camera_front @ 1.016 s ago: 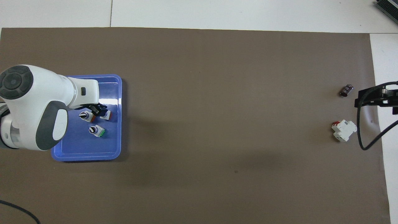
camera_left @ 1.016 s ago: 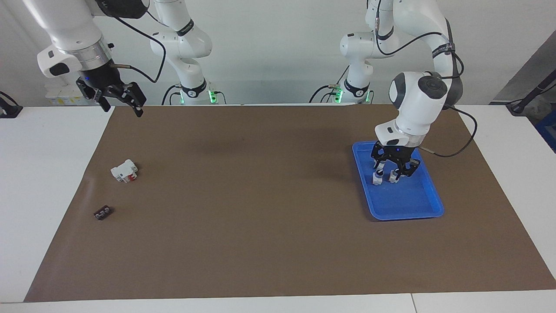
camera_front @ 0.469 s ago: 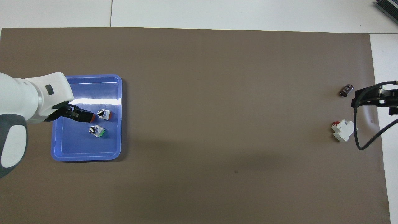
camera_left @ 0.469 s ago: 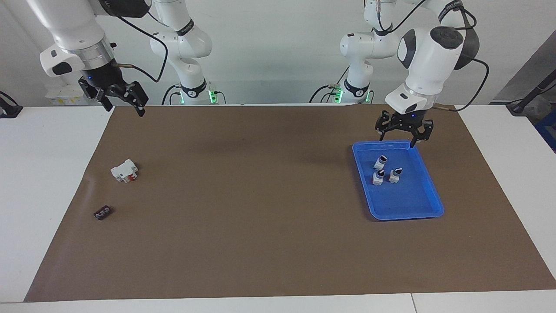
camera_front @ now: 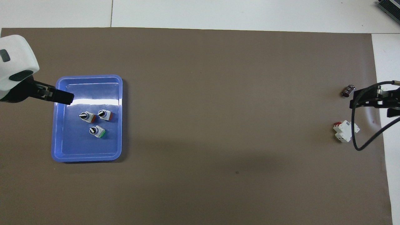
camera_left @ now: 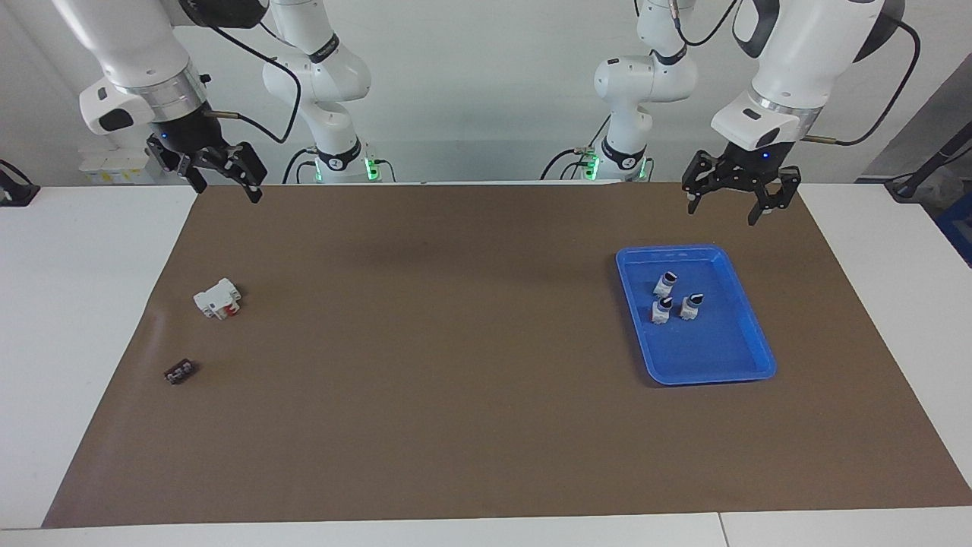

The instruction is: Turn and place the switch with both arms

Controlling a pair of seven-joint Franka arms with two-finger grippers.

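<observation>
Three small switches with black knobs stand in the blue tray. Two have orange ends and show in the facing view. The third has a green end. My left gripper is open and empty, raised high over the tray's edge toward the left arm's end. My right gripper is open and empty, raised over the mat's edge at the right arm's end.
A white block with a red part and a tiny black block lie on the brown mat toward the right arm's end, below the right gripper.
My left gripper was down in the tray around a switch. It has risen and drawn back, leaving all three switches standing there. The right gripper shifted slightly.
</observation>
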